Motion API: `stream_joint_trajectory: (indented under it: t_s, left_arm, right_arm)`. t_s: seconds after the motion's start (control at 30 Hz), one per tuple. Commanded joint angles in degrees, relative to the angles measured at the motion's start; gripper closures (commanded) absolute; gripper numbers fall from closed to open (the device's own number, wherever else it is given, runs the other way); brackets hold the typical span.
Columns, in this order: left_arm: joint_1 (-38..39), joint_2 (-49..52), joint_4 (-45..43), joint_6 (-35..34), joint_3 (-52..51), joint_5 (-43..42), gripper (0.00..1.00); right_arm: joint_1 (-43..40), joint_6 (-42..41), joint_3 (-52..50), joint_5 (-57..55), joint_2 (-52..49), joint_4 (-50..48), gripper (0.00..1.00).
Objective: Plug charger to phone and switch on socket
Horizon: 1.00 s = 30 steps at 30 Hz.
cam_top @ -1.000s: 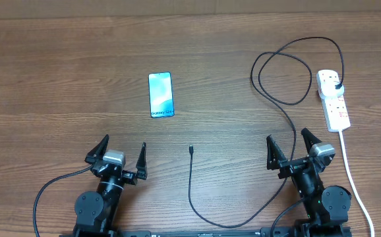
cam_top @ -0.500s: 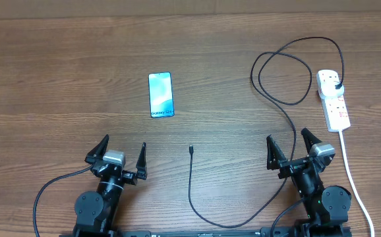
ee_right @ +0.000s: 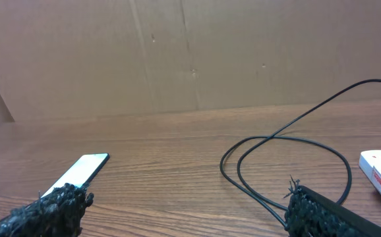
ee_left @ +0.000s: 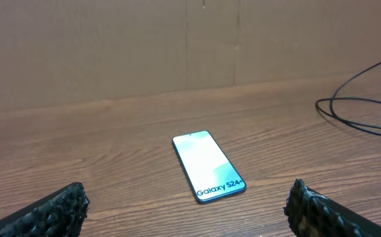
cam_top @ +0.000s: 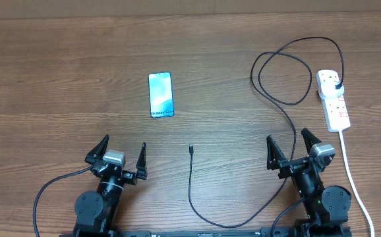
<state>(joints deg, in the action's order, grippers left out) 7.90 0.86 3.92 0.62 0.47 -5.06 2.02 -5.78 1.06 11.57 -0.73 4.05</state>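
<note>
- Status from overhead: both arms sit at the near edge of the brown wood-grain table point(cam_top: 58, 66), neither touching anything.
- Left gripper point(cam_top: 125, 141): jaws spread wide, nothing between them. In the left wrist view we see its black textured fingers point(ee_left: 52, 214) at the bottom corners, with bare table in the gap.
- Right gripper point(cam_top: 285, 133): also spread wide and empty.
- Slim rectangular smartphone with the bright blue screen point(cam_top: 161, 95) lies flat and face up, ahead of the left gripper and a little to its right, well apart from it. The left wrist view reads "Galaxy S24+" at the phone's near end.
- Long thin black charger cable point(cam_top: 190, 184): its small connector tip point(cam_top: 191, 149) lies on the table between the two arms, on the near side of the phone and not touching it.
- From the tip, the cable runs toward us, curves right past the right arm's base, then goes up and loops on the far right of the table.
- Its black plug point(cam_top: 337, 86) sits on the far end of the small white oblong power strip with red markings point(cam_top: 334, 99).
- The strip lies at the far right, ahead of the right gripper and apart from it. Its thicker white cord point(cam_top: 352, 174) trails toward the near edge.
- We cannot tell the switch position.
</note>
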Motion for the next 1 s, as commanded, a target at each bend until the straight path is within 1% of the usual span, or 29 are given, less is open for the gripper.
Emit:
stream_joint_trajectory:
  t_s: [0.0, 0.77, 0.87, 0.97]
  left_arm:
    - [0.4, -0.6, 0.2, 1.1, -0.2, 0.6, 0.00]
    - [0.4, -0.6, 0.1, 1.2, -0.2, 0.8, 0.01]
    - [0.4, -0.6, -0.1, 4.3, -0.2, 6.8, 0.00]
    - [0.4, -0.6, -0.5, 4.5, -0.2, 10.4, 0.00]
  right_arm:
    - [0.5, 0.1, -0.6, -0.6, 0.6, -0.3, 0.00]
    - [0.5, 0.1, -0.6, -0.6, 0.6, -0.3, 0.00]
    - [0.5, 0.1, -0.6, -0.6, 0.6, -0.3, 0.00]
    - [0.5, 0.1, -0.6, -0.6, 0.6, -0.3, 0.00]
